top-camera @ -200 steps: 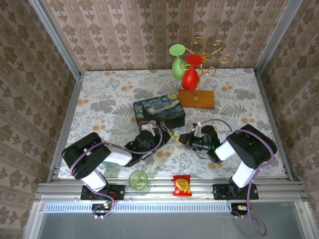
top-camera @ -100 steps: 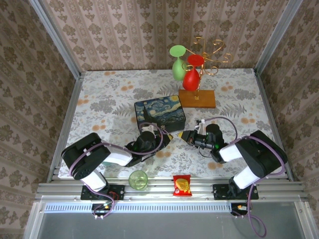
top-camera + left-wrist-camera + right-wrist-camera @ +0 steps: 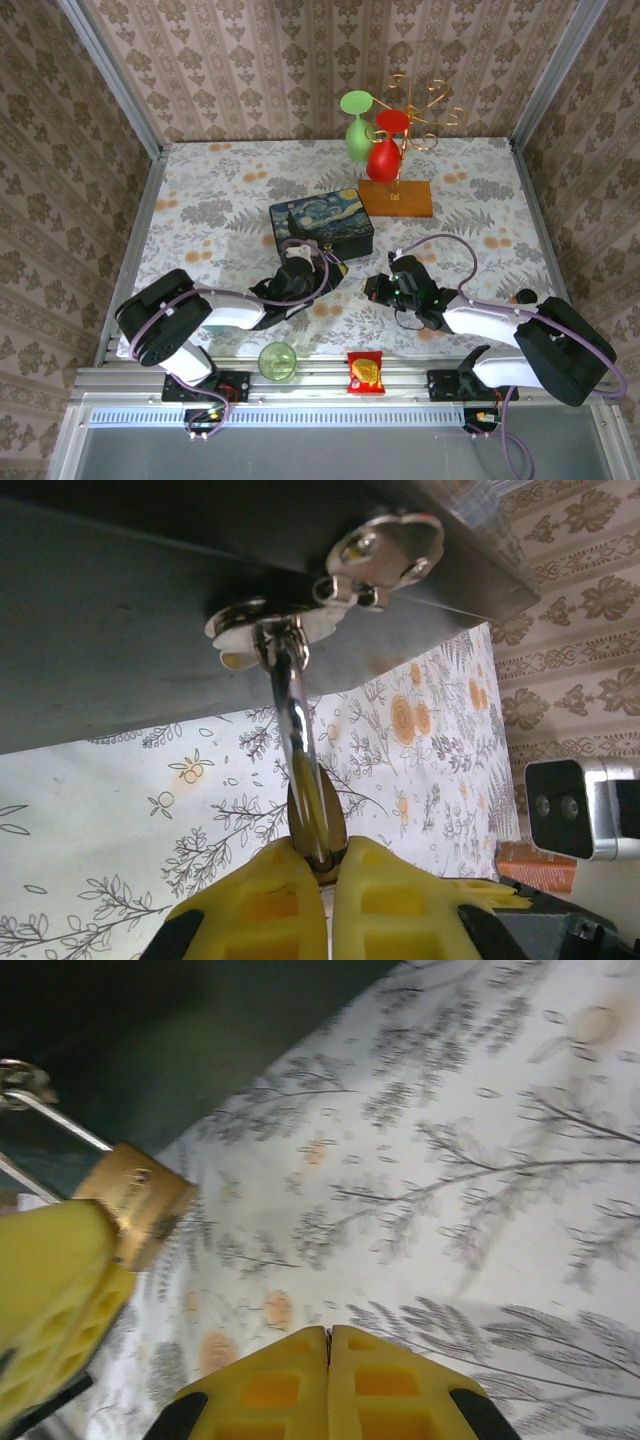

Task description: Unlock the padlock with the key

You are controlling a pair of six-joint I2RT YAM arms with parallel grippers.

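Note:
The brass padlock (image 3: 135,1200) hangs by its thin silver shackle (image 3: 290,695) from the hasp (image 3: 365,565) on the dark front of the painted box (image 3: 320,222). My left gripper (image 3: 325,865) is shut on the padlock's body, seen edge-on between the yellow fingertips (image 3: 265,890). In the top view it sits in front of the middle of the box's near side. My right gripper (image 3: 327,1335) (image 3: 372,290) is shut, its yellow fingers pressed together over the tablecloth, a short way right of the padlock. No key shows between them.
A gold stand (image 3: 415,110) on a wooden base (image 3: 397,198) holds a green glass (image 3: 357,135) and a red glass (image 3: 382,155) behind the box. A green cup (image 3: 277,360) and a red snack packet (image 3: 365,372) sit on the near rail.
My right gripper has backed away from the padlock toward the near right, and its arm has swung out low to the right. The left gripper keeps its hold; the box shifted slightly.

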